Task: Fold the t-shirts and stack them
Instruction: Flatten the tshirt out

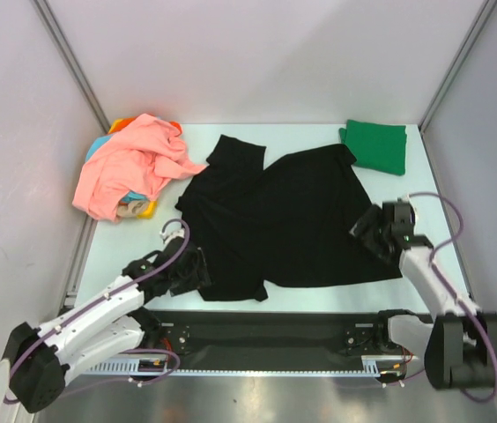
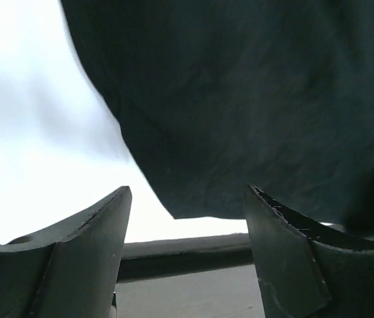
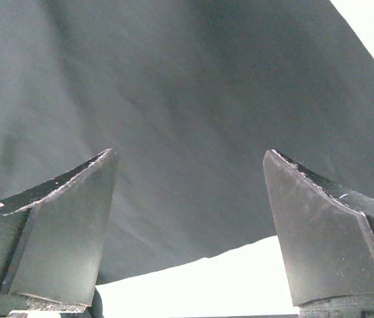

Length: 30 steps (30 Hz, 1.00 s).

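A black t-shirt lies spread across the middle of the table. My left gripper sits at its near left corner, jaws open, with nothing between them; the wrist view shows the shirt's hem just ahead of the fingers. My right gripper stands open at the shirt's right edge, the black cloth filling the view beyond its empty jaws. A folded green t-shirt rests at the far right. A salmon-pink t-shirt lies crumpled on a heap at the far left.
Orange, yellow and teal cloth shows under the pink shirt. Grey walls close in the table on the left, back and right. A black rail runs along the near edge between the arm bases.
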Tool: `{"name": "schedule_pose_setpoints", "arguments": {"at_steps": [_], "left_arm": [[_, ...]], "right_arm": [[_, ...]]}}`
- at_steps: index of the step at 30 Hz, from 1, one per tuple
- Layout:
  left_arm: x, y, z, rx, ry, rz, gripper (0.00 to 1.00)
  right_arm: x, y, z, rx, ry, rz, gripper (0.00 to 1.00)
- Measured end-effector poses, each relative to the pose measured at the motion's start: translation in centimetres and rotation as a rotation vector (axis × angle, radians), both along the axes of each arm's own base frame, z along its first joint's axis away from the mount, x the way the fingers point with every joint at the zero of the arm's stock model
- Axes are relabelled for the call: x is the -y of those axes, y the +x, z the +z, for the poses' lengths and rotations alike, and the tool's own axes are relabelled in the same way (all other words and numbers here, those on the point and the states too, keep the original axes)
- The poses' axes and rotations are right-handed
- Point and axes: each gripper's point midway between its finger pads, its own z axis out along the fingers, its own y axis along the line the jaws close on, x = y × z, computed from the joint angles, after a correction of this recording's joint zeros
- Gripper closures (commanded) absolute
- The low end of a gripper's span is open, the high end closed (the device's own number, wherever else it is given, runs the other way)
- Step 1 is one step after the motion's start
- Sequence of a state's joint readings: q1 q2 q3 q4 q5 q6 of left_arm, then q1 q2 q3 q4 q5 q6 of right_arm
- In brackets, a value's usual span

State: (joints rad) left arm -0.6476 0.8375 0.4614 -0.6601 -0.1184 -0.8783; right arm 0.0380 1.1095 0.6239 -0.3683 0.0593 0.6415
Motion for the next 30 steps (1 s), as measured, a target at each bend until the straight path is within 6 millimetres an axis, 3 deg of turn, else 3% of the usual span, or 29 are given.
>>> {"name": "schedule_pose_setpoints", "arguments": {"at_steps": [2,4,8,13,16,17,18,26,30], "left_arm": [[0.4,-1.1,-1.4,-0.043,-0.009,-0.009,0.29],[0.7,-1.7,-2.4,-0.066,-0.018,-0.006,0.29],[2.3,-1.4,-2.2,-0.036,-0.096,-0.007,0.34],[3.3,-0.9,-2.4,-0.012,-0.153,0.001,0.41],[3.7,-0.7,-2.5,-0.013,-0.168,0.005,0.61],[3.8,-0.6,-2.6,-0.011,-0.170,0.006,0.72],[3.7,-0.6,-2.6,-0.011,-0.167,0.004,0.75],[2.6,-0.4,-2.9,-0.007,-0.113,0.021,0.80],[1.9,0.3,-2.7,0.002,-0.106,0.047,0.85]], "right_arm": [[0.2,-2.9,-1.2,-0.034,0.020,-0.037,0.07],[0.5,-4.2,-1.0,-0.016,0.032,-0.073,0.07],[1.2,-5.0,-0.3,0.037,0.038,-0.128,0.07],[1.3,-6.7,-2.8,-0.043,0.058,-0.179,0.10],[1.5,-7.9,-4.6,-0.105,0.061,-0.218,0.11],[1.7,-8.0,-4.7,-0.106,0.068,-0.243,0.12],[2.1,-8.0,-4.6,-0.097,0.066,-0.269,0.13],[4.8,-9.9,-4.7,-0.109,0.020,-0.455,0.15],[5.7,-10.3,-4.6,-0.106,0.014,-0.513,0.20]]}}
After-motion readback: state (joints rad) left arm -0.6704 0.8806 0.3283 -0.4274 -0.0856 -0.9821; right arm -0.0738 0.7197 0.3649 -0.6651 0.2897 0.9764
